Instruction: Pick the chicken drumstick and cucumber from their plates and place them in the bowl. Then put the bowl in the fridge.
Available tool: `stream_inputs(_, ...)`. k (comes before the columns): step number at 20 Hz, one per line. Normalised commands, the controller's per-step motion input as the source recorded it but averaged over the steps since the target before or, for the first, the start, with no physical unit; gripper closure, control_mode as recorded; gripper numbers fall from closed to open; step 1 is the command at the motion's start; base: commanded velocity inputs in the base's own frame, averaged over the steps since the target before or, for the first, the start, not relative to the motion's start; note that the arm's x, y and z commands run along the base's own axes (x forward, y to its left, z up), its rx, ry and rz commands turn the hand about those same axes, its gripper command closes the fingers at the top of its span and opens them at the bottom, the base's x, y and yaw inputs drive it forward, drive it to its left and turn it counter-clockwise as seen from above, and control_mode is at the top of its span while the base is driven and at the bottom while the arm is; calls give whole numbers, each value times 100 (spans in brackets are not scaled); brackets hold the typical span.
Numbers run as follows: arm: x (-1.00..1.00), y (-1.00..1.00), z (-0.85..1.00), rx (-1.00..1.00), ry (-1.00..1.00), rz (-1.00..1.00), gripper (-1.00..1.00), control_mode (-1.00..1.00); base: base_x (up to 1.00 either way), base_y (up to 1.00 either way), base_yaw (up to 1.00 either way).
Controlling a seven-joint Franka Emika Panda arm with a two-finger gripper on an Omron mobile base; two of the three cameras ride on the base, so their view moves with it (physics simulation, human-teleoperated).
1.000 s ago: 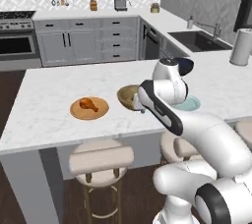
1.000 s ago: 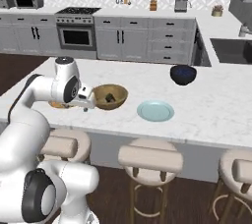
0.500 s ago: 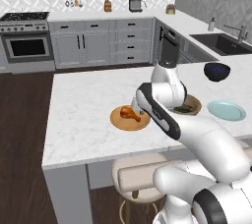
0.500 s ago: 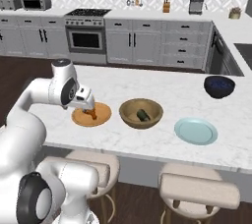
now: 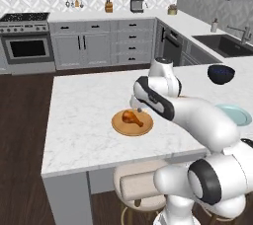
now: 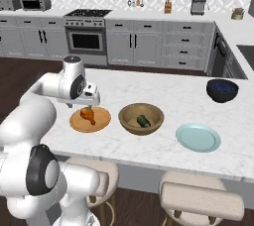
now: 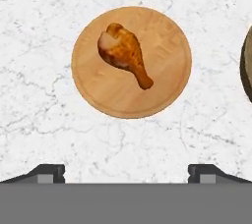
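We see bowl (image 7: 247,63) in hand view cut by right edge, only sliver of dark rim showing. In left base view arm covers bowl entirely; pale blue-green plate (image 5: 238,114) half hidden behind arm. Gripper (image 6: 89,102) in right base view: fingers too small for us to judge gap; in left base view gripper (image 5: 134,109) mostly masked by wrist. Hand view gives us only fingertips (image 7: 47,173), cut by bottom band. Cucumber (image 6: 143,121) small, detail unclear. Sink (image 5: 227,45) cut by right edge.
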Motion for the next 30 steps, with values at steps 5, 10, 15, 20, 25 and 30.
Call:
stream_inputs(5,57,20,-58,-2,2,30,-100,-100,0,0,0)
stream_inputs(10,65,17,-38,-4,9,11,-100,-100,0,0,0)
stream_inputs(15,64,0,-18,0,5,3,-100,-100,0,0,0)
stream_inputs(20,47,6,-24,-6,0,4,-100,-100,0,0,0)
stream_inputs(25,22,24,-38,-5,0,5,-100,-100,0,0,0)
stream_inputs(30,-6,2,-26,0,0,5,-100,-100,0,0,0)
